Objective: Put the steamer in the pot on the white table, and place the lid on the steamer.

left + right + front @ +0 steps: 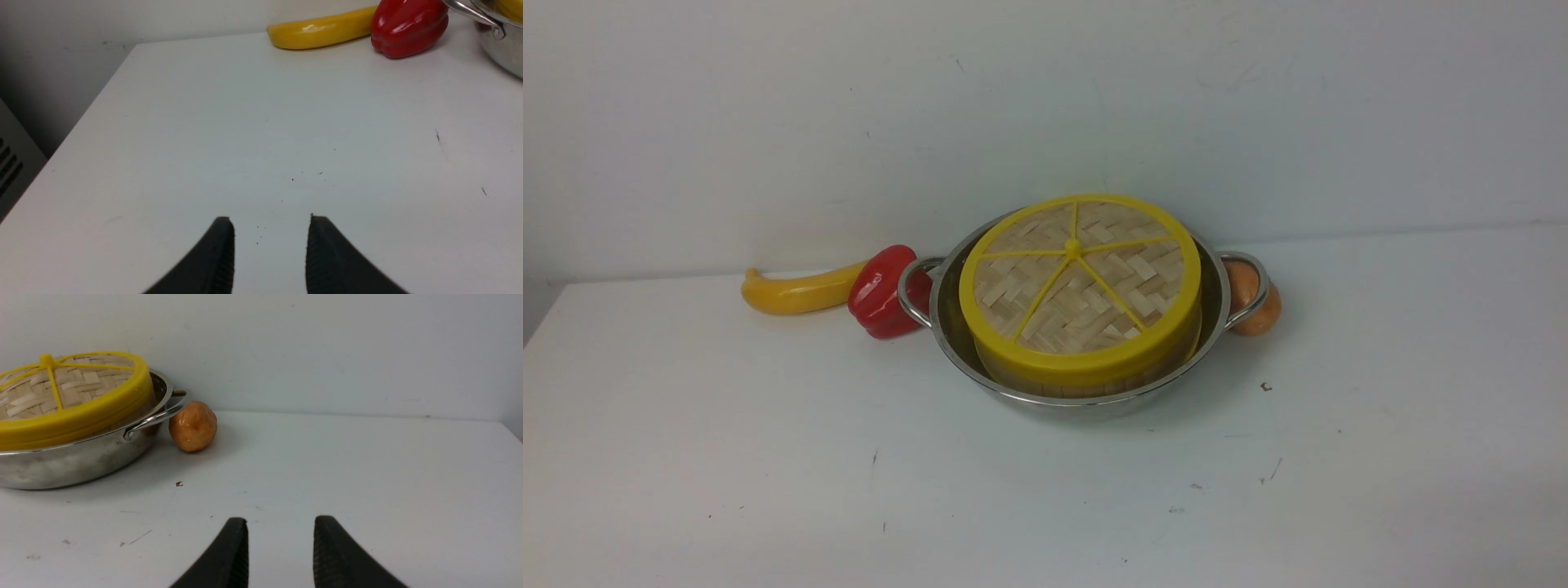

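Note:
The steel pot (947,322) stands at the middle back of the white table (768,457). Inside it sits the bamboo steamer (1086,382), only a strip of its wall showing. The woven lid (1080,282) with yellow rim and spokes covers it, tilted slightly. In the right wrist view the pot (73,461) and lid (69,396) lie well off from my right gripper (280,522), which is open and empty over bare table. My left gripper (270,222) is open and empty too, far from the pot (504,49). Neither arm shows in the front view.
A yellow banana-shaped pepper (796,291) and a red bell pepper (882,291) lie by the pot's left handle. A brown potato-like ball (1254,298) sits against the right handle. The table's left edge (69,134) drops off near my left gripper. A wall stands behind.

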